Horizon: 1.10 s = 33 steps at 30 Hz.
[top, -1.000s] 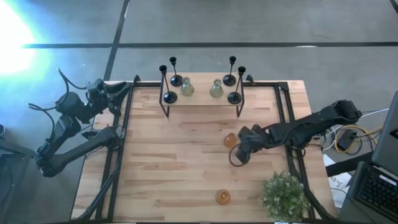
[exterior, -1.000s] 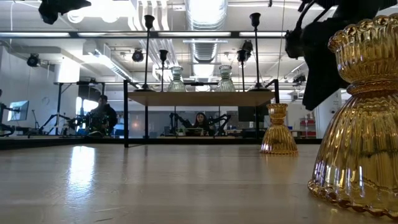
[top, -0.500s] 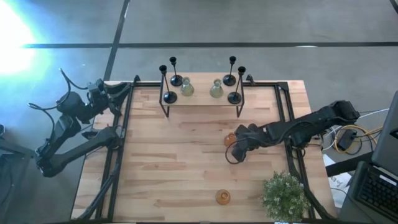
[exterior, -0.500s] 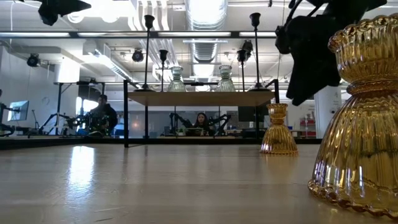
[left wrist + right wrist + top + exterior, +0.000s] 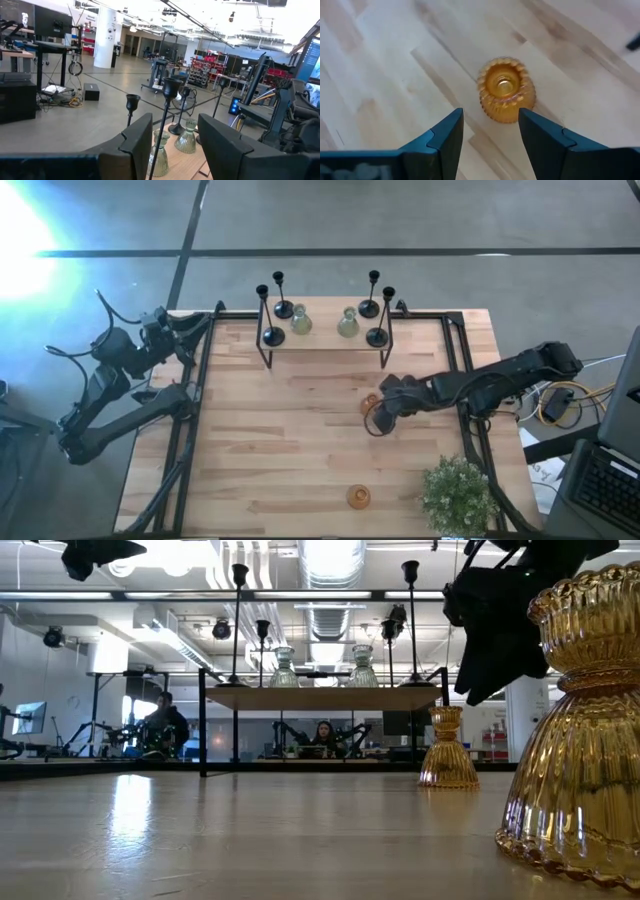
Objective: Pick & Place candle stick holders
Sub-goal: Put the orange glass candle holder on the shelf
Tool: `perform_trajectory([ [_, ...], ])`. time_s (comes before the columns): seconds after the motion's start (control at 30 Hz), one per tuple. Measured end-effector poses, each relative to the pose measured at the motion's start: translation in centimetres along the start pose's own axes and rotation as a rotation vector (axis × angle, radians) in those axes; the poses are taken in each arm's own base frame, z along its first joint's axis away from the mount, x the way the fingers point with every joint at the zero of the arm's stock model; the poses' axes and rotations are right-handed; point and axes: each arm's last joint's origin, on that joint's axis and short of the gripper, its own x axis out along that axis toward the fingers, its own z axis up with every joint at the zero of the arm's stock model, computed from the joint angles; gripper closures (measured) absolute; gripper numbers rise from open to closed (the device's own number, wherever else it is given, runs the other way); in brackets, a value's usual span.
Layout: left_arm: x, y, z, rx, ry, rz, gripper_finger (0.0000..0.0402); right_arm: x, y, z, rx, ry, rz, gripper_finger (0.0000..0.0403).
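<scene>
Our right gripper (image 5: 487,137) is still above and beside the amber holder (image 5: 506,96) (jaws wide, holding nothing), so we can grab next.

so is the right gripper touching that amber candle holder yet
Apart. The right wrist view shows the amber holder standing alone on the table, with bare wood between it and both open fingers of the right gripper.

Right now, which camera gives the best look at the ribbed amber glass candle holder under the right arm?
The right wrist view: the ribbed amber glass candle holder fills the middle, seen from above beyond the open right gripper. The high view shows it partly hidden by the arm. The low view shows it upright. The left wrist view misses it.
</scene>
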Motion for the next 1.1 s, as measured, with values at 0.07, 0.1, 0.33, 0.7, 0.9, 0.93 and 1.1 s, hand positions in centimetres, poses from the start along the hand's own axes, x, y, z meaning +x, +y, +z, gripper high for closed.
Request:
perform_trajectory([
  [0.07,0.0,0.0,0.0,0.0,0.0,0.0,0.0239,0.1,-0.4,0.4,0.087,0.004,-0.005,0.0221],
  [0.1,0.0,0.0,0.0,0.0,0.001,-0.003,0.0239,0.2,-0.6,0.6,0.132,0.014,-0.003,0.0224],
  [0.33,0.0,0.0,0.0,0.039,0.002,-0.01,0.0239,0.8,-1.8,1.9,0.255,0.061,0.008,0.025],
  [0.7,0.0,0.0,0.0,0.034,0.002,-0.008,0.0238,0.2,-1.8,3.5,0.236,0.049,0.047,0.028],
  [0.9,0.0,0.0,0.0,0.032,0.002,-0.008,0.0239,0.2,-2.1,3.9,0.251,0.041,0.038,0.0274],
  [0.93,0.0,0.0,0.0,0.032,0.002,-0.008,0.0238,0.2,-2.1,3.9,0.252,0.041,0.038,0.0273],
  [1.1,0.0,0.0,0.0,0.032,0.002,-0.007,0.0238,0.2,-2.2,3.9,0.267,0.047,0.04,0.0276],
])
